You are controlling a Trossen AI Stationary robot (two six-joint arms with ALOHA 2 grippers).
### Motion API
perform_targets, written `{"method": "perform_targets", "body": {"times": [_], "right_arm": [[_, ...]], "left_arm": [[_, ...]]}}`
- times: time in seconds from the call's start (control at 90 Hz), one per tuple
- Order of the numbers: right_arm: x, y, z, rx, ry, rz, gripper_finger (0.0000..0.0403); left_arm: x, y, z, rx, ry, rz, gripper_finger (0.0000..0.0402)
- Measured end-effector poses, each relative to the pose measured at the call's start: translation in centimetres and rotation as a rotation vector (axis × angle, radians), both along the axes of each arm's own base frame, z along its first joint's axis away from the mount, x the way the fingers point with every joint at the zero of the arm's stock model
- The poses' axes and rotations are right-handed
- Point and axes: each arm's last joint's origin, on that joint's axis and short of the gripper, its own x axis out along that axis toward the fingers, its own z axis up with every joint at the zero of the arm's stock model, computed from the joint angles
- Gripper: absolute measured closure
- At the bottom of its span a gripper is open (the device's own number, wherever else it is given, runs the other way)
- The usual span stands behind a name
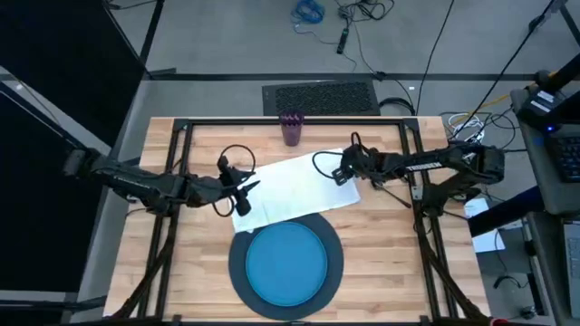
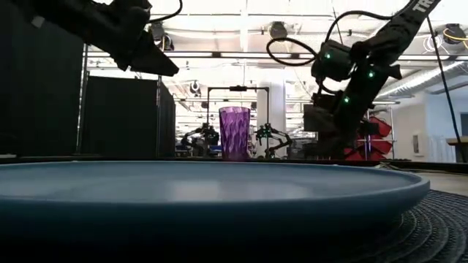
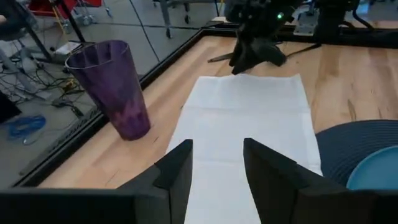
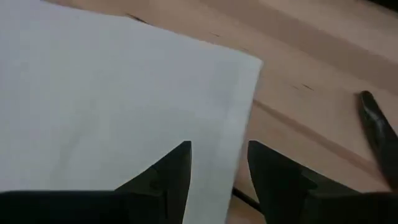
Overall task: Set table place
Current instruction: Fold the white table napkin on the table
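A white napkin lies spread flat on the table. Its near edge reaches the dark grey charger, which carries the blue plate. A purple cup stands upright at the far edge. My left gripper hovers open, high above the napkin's left end. My right gripper is open and low at the napkin's right end. In the right wrist view its fingers straddle the napkin's edge near a corner. My right gripper points down at the napkin's right edge, one finger over the cloth and one over bare wood. Whether the fingertips touch the cloth I cannot tell.
A slim dark object lies on the wood just beyond the napkin's right end. A black metal frame runs around the working area. Bare wood shows left and right of the charger. A dark mat sits beyond the far edge.
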Motion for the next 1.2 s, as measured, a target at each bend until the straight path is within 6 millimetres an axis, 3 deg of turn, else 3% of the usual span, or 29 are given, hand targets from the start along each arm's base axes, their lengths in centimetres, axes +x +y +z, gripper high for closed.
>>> {"method": "perform_targets", "body": {"times": [0.389, 0.567, 0.656, 0.778, 0.944, 1.033, 1.2], "right_arm": [[-1.3, -2.3, -0.1, 0.095, 0.003, -0.017, 0.0259], [-1.3, -1.4, 0.1, 0.145, 0.007, 0.045, 0.0259], [-1.3, -0.6, 0.8, 0.145, -0.003, 0.066, 0.0259], [-1.8, 1.2, 2.1, 0.138, -0.008, 0.086, 0.0259], [-2.7, 4.9, 3.5, 0.132, -0.009, 0.097, 0.0259], [-2.6, 7.0, 3.8, 0.144, -0.053, 0.13, 0.0259], [-2.8, 9.6, 3.0, 0.178, -0.082, 0.162, 0.0259]], "left_arm": [[2.0, -0.6, 0.0, -0.051, -0.13, -0.103, 0.0275], [3.6, 0.0, -0.2, -0.057, -0.112, -0.093, 0.0275], [4.5, 1.1, 0.9, -0.033, -0.103, -0.117, 0.0275], [5.5, 4.2, 3.9, 0.028, -0.119, -0.179, 0.0275], [6.1, 11.3, 9.3, -0.039, -0.177, -0.278, 0.0275], [7.2, 14.8, 10.5, -0.123, -0.118, -0.31, 0.0275], [12.0, 19.8, 10.6, -0.193, 0.033, -0.369, 0.0275]]}}
